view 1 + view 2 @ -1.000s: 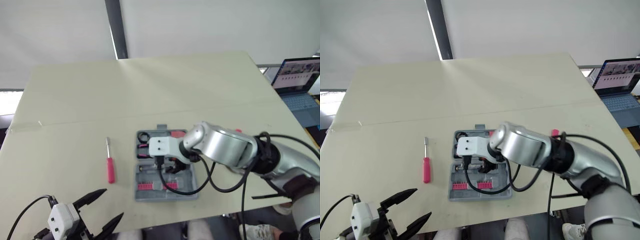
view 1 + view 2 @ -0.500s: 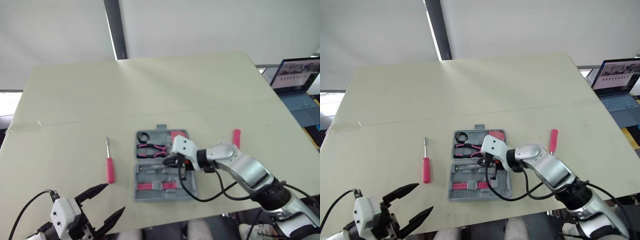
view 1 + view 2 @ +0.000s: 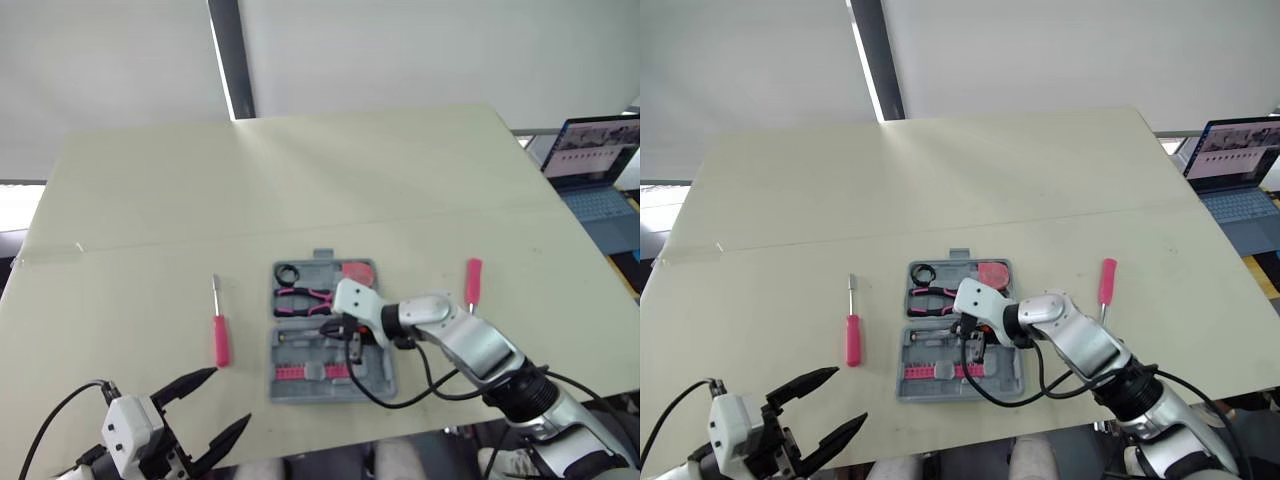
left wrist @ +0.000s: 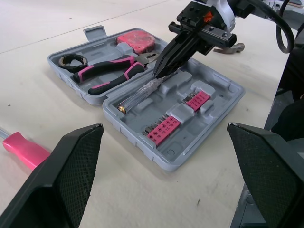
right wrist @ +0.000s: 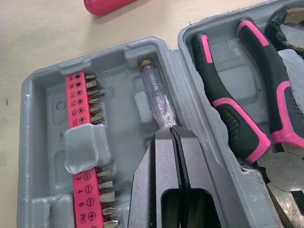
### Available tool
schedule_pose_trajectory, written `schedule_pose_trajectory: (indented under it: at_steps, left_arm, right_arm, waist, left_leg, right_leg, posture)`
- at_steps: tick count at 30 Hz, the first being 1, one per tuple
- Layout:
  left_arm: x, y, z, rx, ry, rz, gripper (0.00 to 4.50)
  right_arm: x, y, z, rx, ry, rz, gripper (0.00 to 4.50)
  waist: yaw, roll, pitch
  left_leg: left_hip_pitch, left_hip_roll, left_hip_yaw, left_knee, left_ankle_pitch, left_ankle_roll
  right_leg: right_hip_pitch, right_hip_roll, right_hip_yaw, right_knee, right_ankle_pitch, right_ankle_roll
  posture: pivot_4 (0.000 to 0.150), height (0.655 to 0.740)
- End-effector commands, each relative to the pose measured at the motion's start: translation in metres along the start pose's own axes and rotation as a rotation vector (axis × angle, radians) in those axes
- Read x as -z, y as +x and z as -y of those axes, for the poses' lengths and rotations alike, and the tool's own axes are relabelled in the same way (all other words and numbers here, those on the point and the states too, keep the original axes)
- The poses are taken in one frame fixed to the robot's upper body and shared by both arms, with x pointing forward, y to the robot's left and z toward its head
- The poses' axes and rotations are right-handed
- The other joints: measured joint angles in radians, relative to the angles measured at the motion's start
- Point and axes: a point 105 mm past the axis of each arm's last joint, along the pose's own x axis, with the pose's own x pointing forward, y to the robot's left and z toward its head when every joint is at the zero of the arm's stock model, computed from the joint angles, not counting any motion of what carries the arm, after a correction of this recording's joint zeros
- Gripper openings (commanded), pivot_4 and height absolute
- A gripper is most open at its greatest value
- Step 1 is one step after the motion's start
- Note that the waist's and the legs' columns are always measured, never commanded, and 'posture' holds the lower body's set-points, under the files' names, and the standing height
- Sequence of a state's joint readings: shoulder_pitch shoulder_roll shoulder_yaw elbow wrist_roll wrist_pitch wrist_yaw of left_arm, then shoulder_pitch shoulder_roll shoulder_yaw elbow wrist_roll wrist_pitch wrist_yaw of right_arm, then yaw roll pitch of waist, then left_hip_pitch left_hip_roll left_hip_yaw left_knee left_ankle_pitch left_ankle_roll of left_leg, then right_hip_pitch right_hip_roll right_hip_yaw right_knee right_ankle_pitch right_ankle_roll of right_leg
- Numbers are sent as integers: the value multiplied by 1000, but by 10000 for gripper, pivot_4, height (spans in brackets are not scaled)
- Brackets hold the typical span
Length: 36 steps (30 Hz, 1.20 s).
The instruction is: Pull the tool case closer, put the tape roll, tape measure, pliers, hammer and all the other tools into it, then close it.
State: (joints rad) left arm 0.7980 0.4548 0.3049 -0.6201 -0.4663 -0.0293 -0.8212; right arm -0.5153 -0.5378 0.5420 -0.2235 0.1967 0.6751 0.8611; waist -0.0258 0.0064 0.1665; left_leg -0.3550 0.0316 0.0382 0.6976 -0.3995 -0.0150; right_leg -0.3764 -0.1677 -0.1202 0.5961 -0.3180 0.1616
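The grey tool case (image 3: 380,375) lies open near the table's front edge. Its far half holds a black tape roll (image 3: 288,273), a pink tape measure (image 3: 356,270) and pink-handled pliers (image 3: 303,299). The near half holds pink bit rows (image 5: 84,142) and a clear-handled screwdriver (image 5: 156,97). My right gripper (image 3: 345,330) is down in the case, shut, its tips pinching that screwdriver's blade end. A metal hammer head (image 4: 230,47) shows beyond the case under the right arm. My left gripper (image 3: 230,395) hovers wide open at the front left, holding nothing.
One pink-handled screwdriver (image 3: 221,338) lies on the table left of the case, a pink-handled hammer to its right. A laptop (image 3: 598,160) sits off the table's right side. The far half of the table (image 3: 300,180) is bare.
The right arm has dropped and drawn back, uncovering the case and the pink-handled hammer. Its gripper has slid slightly left along the near half. The left gripper has stayed put.
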Motion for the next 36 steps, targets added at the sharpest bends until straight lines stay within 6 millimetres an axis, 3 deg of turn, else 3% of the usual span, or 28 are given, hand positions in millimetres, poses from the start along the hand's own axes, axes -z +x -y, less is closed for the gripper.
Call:
schedule_pose_trajectory:
  at_steps: [1,36]
  left_arm:
    - [-5,-2,4,4,16,8,45000]
    - [3,-4,9,-7,3,8,45000]
  right_arm:
    - [-2,2,-2,-16,-14,-1,311]
    - [25,13,-14,-44,-87,-327,311]
  waist:
    - [1,0,0]
    - [1,-1,-3]
  left_leg:
    - [0,0,0,0,0,0]
    - [1,0,0,0,0,0]
  right_leg:
    - [0,0,0,0,0,0]
    - [1,0,0,0,0,0]
  posture:
    - [1500,7373]
    - [1500,7373]
